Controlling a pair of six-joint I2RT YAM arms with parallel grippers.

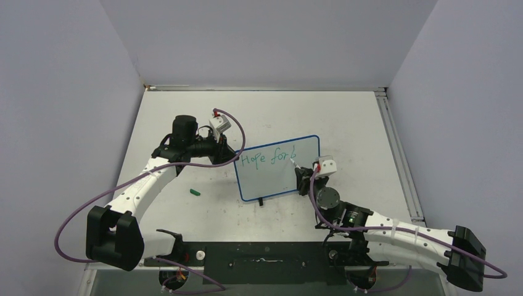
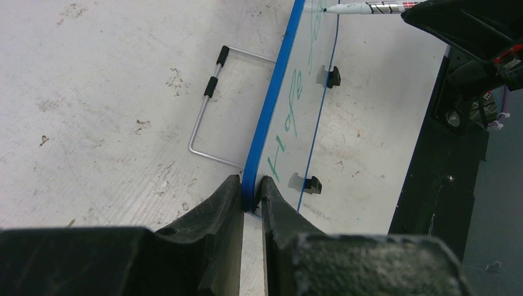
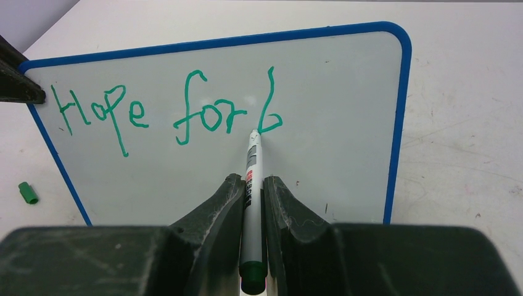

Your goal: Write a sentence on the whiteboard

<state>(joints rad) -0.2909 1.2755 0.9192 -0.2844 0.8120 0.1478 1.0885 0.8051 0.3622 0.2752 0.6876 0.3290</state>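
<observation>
The whiteboard (image 1: pixel 280 176), glossy white in a thin blue frame, stands upright mid-table; it also shows in the right wrist view (image 3: pixel 333 154) and edge-on in the left wrist view (image 2: pixel 271 117). The sentence (image 3: pixel 166 111) in green reads "Hope for b" on one line; it also shows in the top view (image 1: pixel 268 158). My left gripper (image 2: pixel 250 185) is shut on the board's blue left edge. My right gripper (image 3: pixel 250 182) is shut on a white marker (image 3: pixel 251 179), its tip touching the board at the foot of the "b". The marker also shows in the left wrist view (image 2: pixel 370 8).
A green marker cap (image 1: pixel 195 192) lies on the table left of the board, also in the right wrist view (image 3: pixel 27 192). A wire stand (image 2: pixel 206 105) props the board from behind. A black foot (image 1: pixel 261 201) shows under its lower edge.
</observation>
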